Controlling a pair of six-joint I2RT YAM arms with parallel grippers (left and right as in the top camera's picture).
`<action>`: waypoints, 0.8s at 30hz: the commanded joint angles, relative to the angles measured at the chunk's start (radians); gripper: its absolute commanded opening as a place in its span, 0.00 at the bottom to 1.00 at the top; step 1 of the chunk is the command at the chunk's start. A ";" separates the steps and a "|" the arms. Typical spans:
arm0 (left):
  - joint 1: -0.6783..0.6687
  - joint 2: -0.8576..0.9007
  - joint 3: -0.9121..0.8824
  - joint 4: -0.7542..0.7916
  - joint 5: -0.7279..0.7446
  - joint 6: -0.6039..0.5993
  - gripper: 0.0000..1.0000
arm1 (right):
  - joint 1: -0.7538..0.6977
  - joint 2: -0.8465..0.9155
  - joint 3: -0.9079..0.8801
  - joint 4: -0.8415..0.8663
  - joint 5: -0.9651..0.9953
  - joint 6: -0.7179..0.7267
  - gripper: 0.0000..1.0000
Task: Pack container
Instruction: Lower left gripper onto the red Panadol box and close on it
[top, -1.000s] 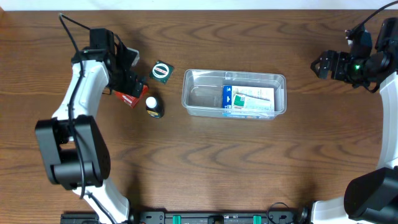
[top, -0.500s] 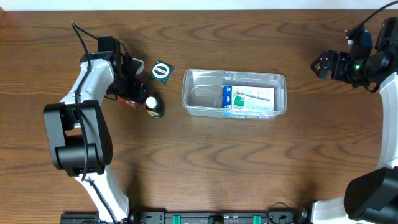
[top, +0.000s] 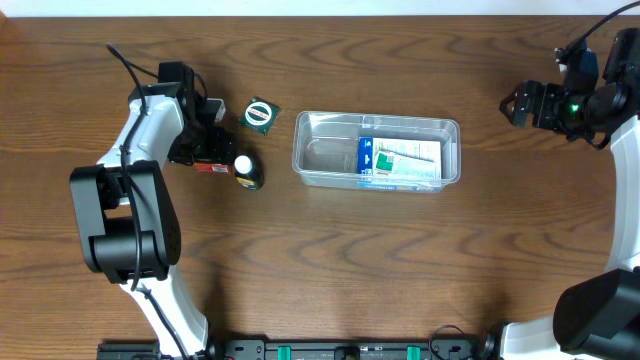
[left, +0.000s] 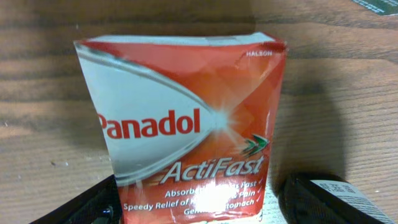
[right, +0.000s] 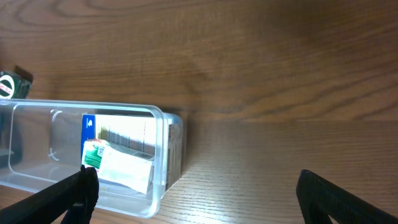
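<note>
**Left arm over the Panadol box, container waiting mid-table**

Wide brown wooden table (top: 350, 270), and both arms are on it. The left arm (top: 140, 130) reaches in from the left side. Its left gripper (left: 198, 202) is down low at the little cluster of goods there. The right arm (top: 625, 150) sits off at the far right edge with the right gripper (right: 199, 183) spread wide and nothing between its fingers. It hangs well apart from the tub.

The container (top: 322, 158) is a clear, shallow plastic tub with rounded corners, lying lengthwise in the middle of the table, right of the left arm's cluster. From the right wrist it shows at the lower left, near corner towards the camera. Its right half holds a blue-and-white packet (top: 400, 160) lying flat, and its left half is bare.

Over to the left wrist: a red-and-silver Panadol ActiFast box (left: 186, 124) fills the view, printed face up, a little crumpled along its far edge. It sits between dark shapes low at either side. Whether the fingers are pressing on it I cannot tell.

Up and to the right of that box lies a green-and-white packet (top: 260, 115), near the tub's left end but apart from it. Just beside the red box is a small black bottle with a white cap (top: 246, 170).
</note>
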 joint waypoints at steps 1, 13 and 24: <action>0.005 0.002 0.006 -0.014 0.010 -0.075 0.82 | -0.003 -0.011 0.012 -0.001 -0.004 0.006 0.99; 0.004 0.002 0.006 -0.015 0.014 -0.209 0.98 | -0.003 -0.011 0.012 -0.001 -0.004 0.006 0.99; 0.005 0.002 0.006 0.060 -0.020 -0.173 0.91 | -0.003 -0.011 0.012 -0.001 -0.004 0.006 0.99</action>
